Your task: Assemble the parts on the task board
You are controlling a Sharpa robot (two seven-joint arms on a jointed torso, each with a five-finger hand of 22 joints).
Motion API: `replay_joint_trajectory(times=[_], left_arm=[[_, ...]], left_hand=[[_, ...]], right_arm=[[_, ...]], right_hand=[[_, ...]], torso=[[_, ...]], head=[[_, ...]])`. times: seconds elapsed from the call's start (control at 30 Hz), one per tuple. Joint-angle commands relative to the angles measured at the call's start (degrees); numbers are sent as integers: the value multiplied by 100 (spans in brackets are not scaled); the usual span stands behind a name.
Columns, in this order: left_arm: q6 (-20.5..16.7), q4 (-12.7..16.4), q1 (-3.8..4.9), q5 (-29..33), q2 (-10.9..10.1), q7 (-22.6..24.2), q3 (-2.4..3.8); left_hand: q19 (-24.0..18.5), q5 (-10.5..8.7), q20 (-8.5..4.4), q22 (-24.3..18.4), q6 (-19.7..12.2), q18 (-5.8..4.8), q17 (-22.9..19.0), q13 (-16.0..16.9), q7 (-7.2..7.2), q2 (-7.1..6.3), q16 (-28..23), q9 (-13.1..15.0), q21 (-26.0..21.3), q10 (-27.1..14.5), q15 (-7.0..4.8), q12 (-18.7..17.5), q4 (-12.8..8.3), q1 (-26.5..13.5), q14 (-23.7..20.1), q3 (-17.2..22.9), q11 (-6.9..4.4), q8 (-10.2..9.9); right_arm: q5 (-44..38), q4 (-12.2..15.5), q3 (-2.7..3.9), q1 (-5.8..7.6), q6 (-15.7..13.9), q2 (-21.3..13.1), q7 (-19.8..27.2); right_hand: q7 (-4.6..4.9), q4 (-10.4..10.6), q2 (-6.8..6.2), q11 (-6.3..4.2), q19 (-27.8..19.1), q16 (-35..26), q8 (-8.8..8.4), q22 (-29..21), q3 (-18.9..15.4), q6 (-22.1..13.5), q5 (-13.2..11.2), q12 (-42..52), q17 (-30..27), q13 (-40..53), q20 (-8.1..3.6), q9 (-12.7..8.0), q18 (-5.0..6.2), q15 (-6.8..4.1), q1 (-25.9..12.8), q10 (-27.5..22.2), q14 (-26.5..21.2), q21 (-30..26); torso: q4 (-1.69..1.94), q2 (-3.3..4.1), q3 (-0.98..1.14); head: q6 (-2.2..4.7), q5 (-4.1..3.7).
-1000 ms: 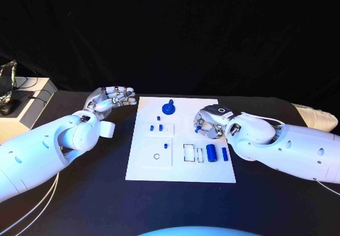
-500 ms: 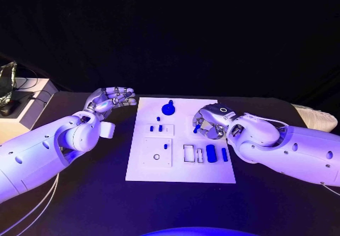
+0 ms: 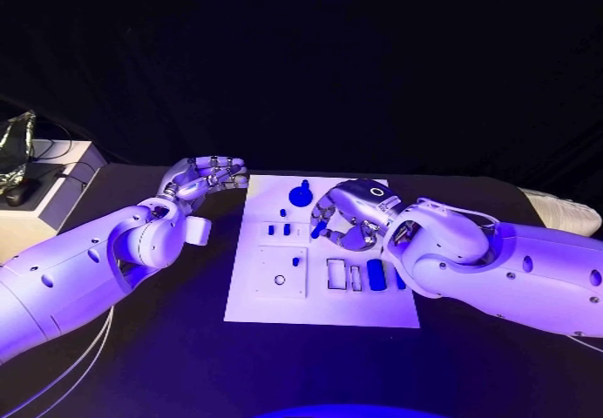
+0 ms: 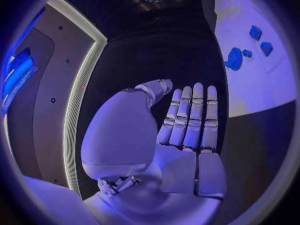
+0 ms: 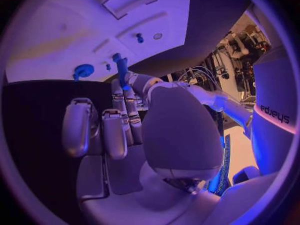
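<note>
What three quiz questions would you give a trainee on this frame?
1. True or false: the left robot hand holds a part.
2. Which pinches the blue peg? A: left robot hand. B: right robot hand.
3. Fill in: the right robot hand hovers over the ___.

Key: 1 false, it holds nothing, beside the board. 2 B. 3 board.

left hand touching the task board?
Apart. In the left wrist view the left hand hovers flat and empty, with dark table between its fingertips and the task board edge. The head view agrees.
</note>
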Motion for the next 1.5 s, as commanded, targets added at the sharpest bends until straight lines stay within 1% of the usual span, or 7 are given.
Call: replay_joint_trajectory(times=[0.03, 0.2, 0.37, 0.43, 0.73, 1.0, 1.5], left_arm=[[106, -9, 2, 20, 36, 45, 3], [110, -23, 2, 20, 71, 46, 2], [116, -17, 2, 20, 90, 43, 1], [119, -17, 2, 20, 98, 42, 1], [127, -6, 2, 20, 96, 28, 0], [130, 2, 3, 20, 83, 21, -1], [125, 11, 3, 20, 59, 16, -2]], left_hand=[[49, -9, -15, -8, 12, 67, 9, 10, -2, 16, -37, -5, -40, 10, 29, -35, 1, 28, -4, -13, 36, 24], [49, -9, -15, -8, 12, 67, 9, 10, -2, 16, -37, -5, -40, 10, 29, -35, 1, 28, -4, -13, 36, 24], [49, -9, -15, -8, 12, 67, 9, 10, -2, 16, -37, -5, -40, 10, 29, -35, 1, 28, -4, -13, 36, 24], [49, -9, -15, -8, 12, 67, 9, 10, -2, 16, -37, -5, -40, 10, 29, -35, 1, 28, -4, -13, 36, 24], [52, -9, -15, -12, 17, 66, 13, 10, -6, 18, -42, -5, -46, 12, 28, -35, -2, 33, -4, -13, 34, 30], [52, -9, -15, -12, 17, 66, 13, 10, -6, 18, -42, -5, -46, 12, 28, -35, -2, 33, -4, -13, 34, 30], [52, -9, -15, -12, 17, 66, 13, 10, -6, 18, -42, -5, -46, 12, 28, -35, -2, 33, -4, -13, 34, 30]], right_arm=[[-60, 5, -37, -92, 29, 186, 126], [-224, -122, -98, -247, 26, 499, 184], [-353, -226, -128, -400, -14, 694, 200], [-446, -276, -135, -461, -46, 762, 189], [-776, -486, -148, -651, -104, 984, 182], [-834, -583, -166, -724, -53, 1078, 203], [-839, -604, -188, -745, 33, 1095, 221]], right_hand=[[-13, -71, 174, -231, 171, 14, 29, 625, 48, 38, 17, 8, -14, 64, -40, 10, -87, -36, 136, 285, 234, 7], [-10, -80, 174, -229, 166, 9, 30, 617, 59, 34, 27, 3, -27, 65, -41, 13, -84, -35, 132, 285, 231, -13], [-8, -86, 174, -228, 165, 7, 31, 617, 65, 32, 33, 0, -33, 66, -41, 15, -83, -35, 131, 285, 230, -16], [-2, -101, 171, -224, 164, 5, 34, 616, 81, 28, 51, -7, -39, 67, -42, 20, -82, -33, 124, 286, 229, -21], [4, -140, 161, -219, 166, 11, 43, 628, 116, 21, 109, -18, -29, 72, -42, 33, -85, -29, 102, 294, 232, -8], [4, -140, 161, -219, 166, 11, 43, 628, 116, 21, 109, -18, -29, 72, -42, 33, -85, -29, 102, 294, 232, -8], [5, -150, 158, -218, 164, 11, 47, 626, 126, 20, 123, -21, -30, 74, -41, 37, -84, -28, 94, 297, 232, -15]], torso=[[6, -5, -7], [28, -16, -26], [23, 5, -25], [19, 8, -18], [10, 5, -8], [13, 12, -4], [7, 9, -6]], head=[[5, 20], [7, 34], [-3, 79], [0, 87], [-27, 123], [-49, 143], [-94, 163]])
